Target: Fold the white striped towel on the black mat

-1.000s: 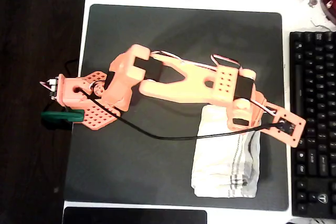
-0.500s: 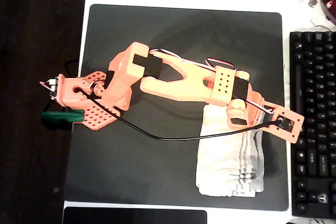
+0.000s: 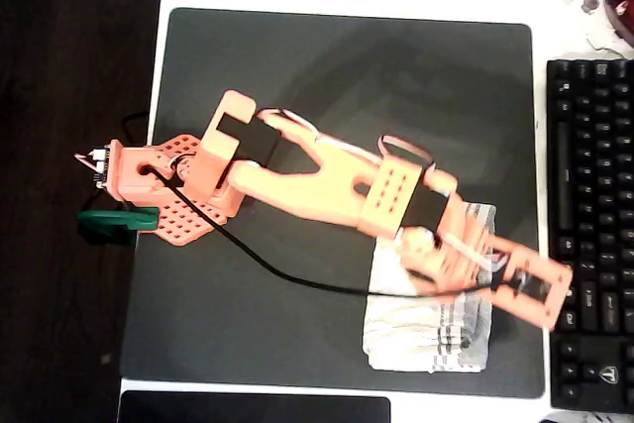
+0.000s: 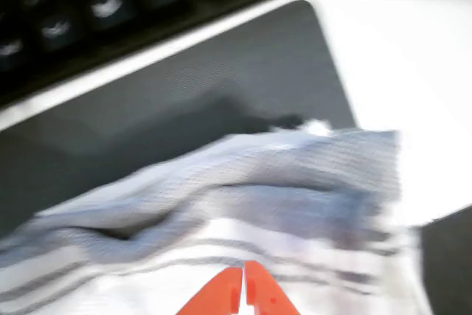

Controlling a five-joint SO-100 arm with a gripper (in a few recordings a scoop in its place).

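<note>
Because the orange arm reaches from its base at the left edge of the black mat out over the mat's lower right part, its wrist hangs right above the white striped towel, which lies bunched and partly folded near the mat's bottom edge, close to the black keyboard on the right in the overhead view. That placement makes sense to me: the cloth has to stay on the mat, and the arm seems to be working the upper part of it down toward the lower hem, where the grey stripes show.

In the wrist view the gripper has its two orange fingertips pressed together with only a hairline gap, held above the towel; whether a fold of cloth is caught between them I cannot tell, since the picture is blurred there.

Counting: one arm, one towel, one mat, one keyboard, and one narrow black pad at the bottom edge of the table.
</note>
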